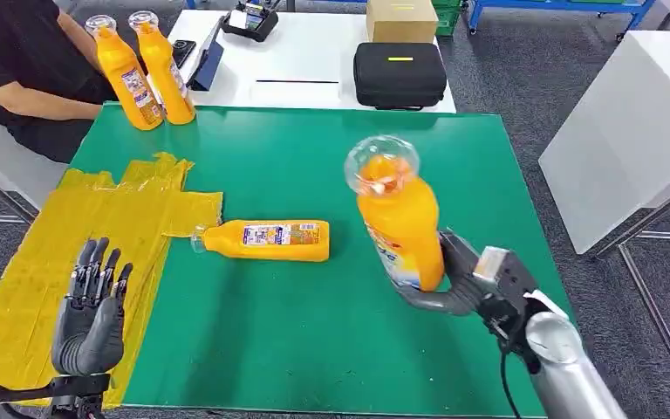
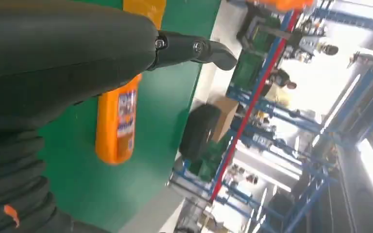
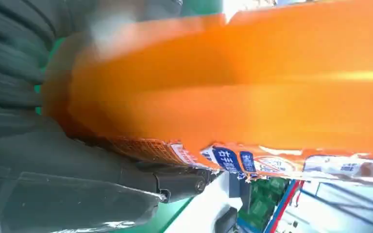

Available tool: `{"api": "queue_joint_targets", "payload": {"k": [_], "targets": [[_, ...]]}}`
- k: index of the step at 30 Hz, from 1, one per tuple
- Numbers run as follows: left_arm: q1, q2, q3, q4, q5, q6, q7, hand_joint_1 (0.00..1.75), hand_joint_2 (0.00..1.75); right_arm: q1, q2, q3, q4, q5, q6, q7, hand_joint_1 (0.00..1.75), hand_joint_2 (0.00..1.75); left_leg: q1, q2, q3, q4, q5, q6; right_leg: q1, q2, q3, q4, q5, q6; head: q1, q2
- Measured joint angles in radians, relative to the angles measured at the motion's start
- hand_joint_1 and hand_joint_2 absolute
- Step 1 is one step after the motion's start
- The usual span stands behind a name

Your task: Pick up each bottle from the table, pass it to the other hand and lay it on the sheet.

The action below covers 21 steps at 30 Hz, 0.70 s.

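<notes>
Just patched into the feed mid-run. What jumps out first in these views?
The orange bottle stands out: the right hand holds it upright above the green table, on its right side. A second bottle lies on its side mid-table, its cap end at the edge of the yellow sheet. The left hand hovers open over that sheet.

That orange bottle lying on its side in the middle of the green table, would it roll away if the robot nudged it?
The lying bottle looks flattened rather than round, so it would probably slide more than roll on the green mat. It seems full of orange liquid, so likely fairly heavy for its size. Its glossy plastic may be slippery to grip.
</notes>
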Motion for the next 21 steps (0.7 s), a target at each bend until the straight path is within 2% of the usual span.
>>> {"api": "queue_joint_targets", "payload": {"k": [7, 13, 21], "targets": [[-0.02, 0.001, -0.051, -0.007, 0.006, -0.011, 0.015, 0.0, 1.75, -0.088, 0.072, 0.127, 0.055, 0.014, -0.078, 0.021, 1.75, 1.75, 0.0, -0.001, -0.002, 0.0, 0.0, 0.0, 0.0, 0.0, -0.001, 0.0, 0.0, 0.0, 0.001, 0.0], [-0.093, -0.016, -0.117, -0.007, -0.016, -0.02, 0.064, 0.0, 1.75, -0.168, 0.226, 0.244, 0.199, 0.048, -0.21, 0.054, 1.75, 1.75, 0.001, -0.001, -0.002, 0.0, 0.001, 0.0, 0.001, -0.001, -0.001, 0.001, 0.0, 0.0, 0.0, 0.0], [-0.114, -0.021, -0.139, -0.006, -0.018, -0.019, 0.068, 0.0, 1.75, -0.204, 0.303, 0.294, 0.283, 0.071, -0.231, 0.065, 1.75, 1.75, 0.0, -0.001, -0.003, 0.0, 0.001, -0.001, 0.0, -0.001, -0.001, 0.001, 0.0, 0.0, 0.001, 0.0]]}}
